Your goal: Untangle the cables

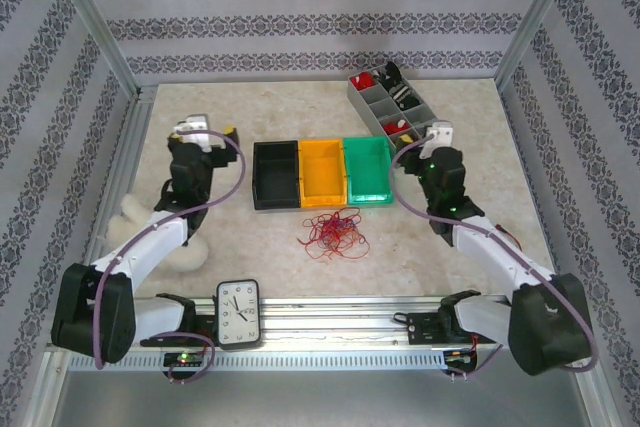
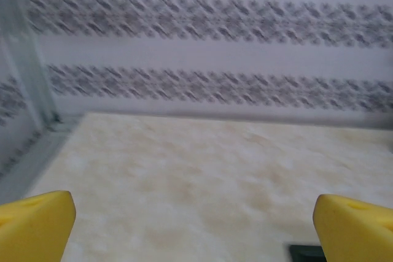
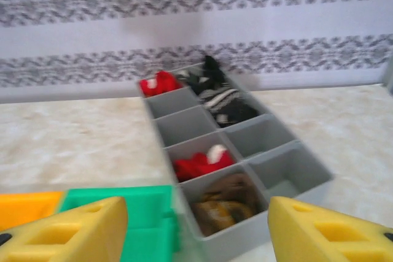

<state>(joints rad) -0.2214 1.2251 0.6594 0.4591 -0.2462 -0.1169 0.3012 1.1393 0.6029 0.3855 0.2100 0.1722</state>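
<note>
Left claw (image 2: 195, 222) gaped wide, right claw (image 3: 198, 231) stood open, both empty; thin curly red-orange cables (image 1: 334, 232) lay clumped on the marbled table (image 1: 250, 247).

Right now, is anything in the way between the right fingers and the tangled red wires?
Sort of. The green bin sits partly between the right fingers and the red and orange cables, which lie on the table just in front of it. Going around its near corner, nothing visible blocks the way.
</note>
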